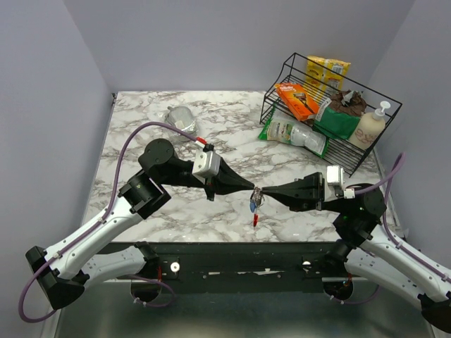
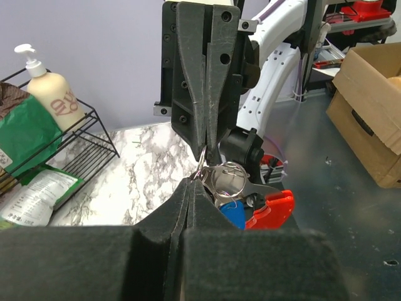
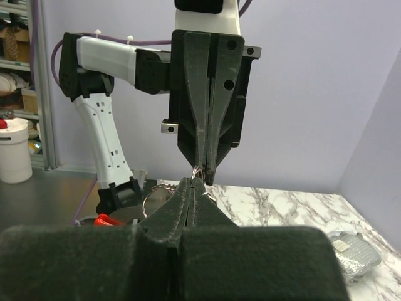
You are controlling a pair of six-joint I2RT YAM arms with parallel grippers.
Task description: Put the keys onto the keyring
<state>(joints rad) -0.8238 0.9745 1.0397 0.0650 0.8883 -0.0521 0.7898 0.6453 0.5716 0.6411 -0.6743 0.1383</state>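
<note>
The keyring (image 1: 255, 201) hangs in the air between my two gripper tips, above the marble table's front middle. Its red tag (image 1: 255, 220) dangles lowest. My left gripper (image 1: 251, 189) and right gripper (image 1: 263, 191) meet tip to tip, each shut on a thin silver ring of the keyring. The left wrist view shows the silver ring (image 2: 228, 178), a blue tag (image 2: 233, 214) and the red tag (image 2: 273, 209) just beyond my shut left gripper (image 2: 193, 183). The right wrist view shows my shut right gripper (image 3: 195, 183), a ring (image 3: 149, 199) and the red tag (image 3: 106, 220). I cannot make out the dark keys.
A black wire basket (image 1: 366, 151) with food packs and a soap bottle (image 1: 371, 125) stands at the back right. A crumpled clear bag (image 1: 182, 120) lies at the back left. The table's front edge runs just below the hanging keyring.
</note>
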